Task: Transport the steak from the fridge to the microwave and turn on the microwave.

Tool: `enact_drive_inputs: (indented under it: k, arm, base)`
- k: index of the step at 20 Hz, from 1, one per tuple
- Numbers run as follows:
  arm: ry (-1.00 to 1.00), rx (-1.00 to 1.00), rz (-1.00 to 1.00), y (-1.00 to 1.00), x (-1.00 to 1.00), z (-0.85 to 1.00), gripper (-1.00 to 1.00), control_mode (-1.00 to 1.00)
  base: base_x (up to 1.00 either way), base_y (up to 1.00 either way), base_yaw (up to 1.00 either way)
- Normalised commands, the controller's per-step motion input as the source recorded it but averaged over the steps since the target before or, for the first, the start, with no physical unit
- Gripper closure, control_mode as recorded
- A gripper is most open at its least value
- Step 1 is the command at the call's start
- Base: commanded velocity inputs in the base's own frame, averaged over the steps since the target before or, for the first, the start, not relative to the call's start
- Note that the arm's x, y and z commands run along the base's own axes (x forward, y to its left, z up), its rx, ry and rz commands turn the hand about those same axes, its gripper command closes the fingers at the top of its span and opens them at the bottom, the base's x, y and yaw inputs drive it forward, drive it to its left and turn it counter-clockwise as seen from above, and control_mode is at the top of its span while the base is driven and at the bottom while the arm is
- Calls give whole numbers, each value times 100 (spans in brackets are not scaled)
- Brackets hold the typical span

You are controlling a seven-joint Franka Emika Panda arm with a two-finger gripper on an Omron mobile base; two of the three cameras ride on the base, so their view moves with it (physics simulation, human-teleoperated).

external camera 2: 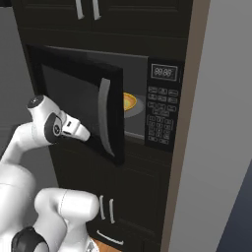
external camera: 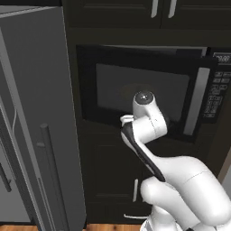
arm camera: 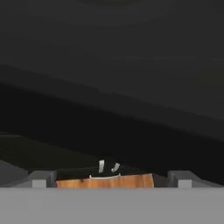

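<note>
Pointing at the outer face of the microwave door (external camera 2: 81, 101), the end effector (external camera 2: 84, 135) sits low against the dark window panel, just left of the long silver handle (external camera 2: 104, 114). In the hand view its two grey fingertips (arm camera: 42, 178) stand well apart at the bottom corners, spread with nothing between them, and beyond them lie dark cabinet fronts and a strip of wooden floor (arm camera: 105, 180). The microwave (external camera: 149, 90) door hangs partly ajar; through the gap the right base view shows a yellow-orange plate (external camera 2: 130, 102) inside the lit cavity, beside the keypad (external camera 2: 160, 115) and digital display (external camera 2: 164, 72). Whether the steak lies on that plate cannot be told. The fridge (external camera: 38, 122) stands to the left, its grey door swung open toward the camera.
</note>
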Motion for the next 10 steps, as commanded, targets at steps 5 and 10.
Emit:
enact_drive_inputs:
  k: [5, 10]
  arm:
    - [-51, 0, 0, 0, 68, 0, -100, -100]
    - [-59, 0, 0, -7, 60, 0, -100, -100]
  base:
    - [0, 0, 0]
    - [0, 0, 0]
